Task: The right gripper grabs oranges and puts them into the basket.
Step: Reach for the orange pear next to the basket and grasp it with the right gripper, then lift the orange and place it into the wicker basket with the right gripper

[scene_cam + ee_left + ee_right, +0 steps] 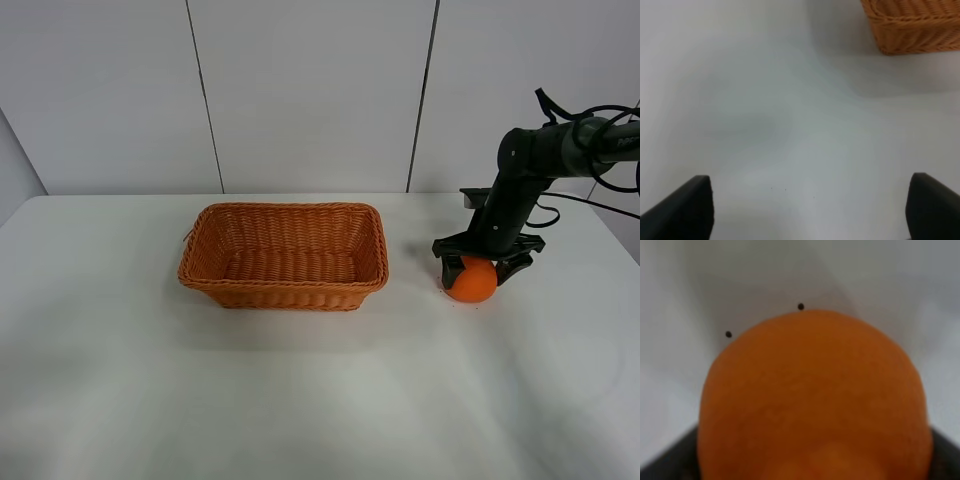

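white tabletop (300, 400) holds the orange (472, 283) at mid-right, apart from the centre basket (285, 296), the right gripper (484, 272) straddling it for a grasp, jaws spread about its width, though i cannot tell if they pinch yet.

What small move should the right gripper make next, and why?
Probably close the right gripper on the orange: its jaws straddle the fruit, which sits on the table right of the wicker basket; a firm grip is not evident.
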You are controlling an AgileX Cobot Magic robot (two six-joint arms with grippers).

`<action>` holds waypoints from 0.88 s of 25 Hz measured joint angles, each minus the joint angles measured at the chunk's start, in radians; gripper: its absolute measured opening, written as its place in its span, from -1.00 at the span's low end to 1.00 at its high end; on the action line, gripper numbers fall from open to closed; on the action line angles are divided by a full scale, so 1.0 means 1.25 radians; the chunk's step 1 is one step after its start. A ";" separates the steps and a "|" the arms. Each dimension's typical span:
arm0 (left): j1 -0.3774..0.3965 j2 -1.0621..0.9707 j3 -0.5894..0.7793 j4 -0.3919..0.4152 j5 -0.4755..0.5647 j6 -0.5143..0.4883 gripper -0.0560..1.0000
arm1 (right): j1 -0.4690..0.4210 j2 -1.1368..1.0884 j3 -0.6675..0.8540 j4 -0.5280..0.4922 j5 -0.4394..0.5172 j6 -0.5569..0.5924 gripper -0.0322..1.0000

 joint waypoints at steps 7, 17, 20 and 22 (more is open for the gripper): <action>0.000 0.000 0.000 0.000 0.000 0.000 0.78 | 0.000 -0.014 -0.002 0.001 0.008 -0.002 -0.74; 0.000 0.000 0.000 0.000 0.000 0.000 0.78 | 0.000 -0.154 -0.075 -0.003 0.139 -0.043 -0.74; 0.000 0.000 0.000 0.000 0.000 0.000 0.78 | 0.000 -0.189 -0.135 -0.004 0.176 -0.044 -0.74; 0.000 0.000 0.000 0.000 0.000 0.000 0.78 | 0.000 -0.192 -0.179 -0.004 0.205 -0.044 -0.74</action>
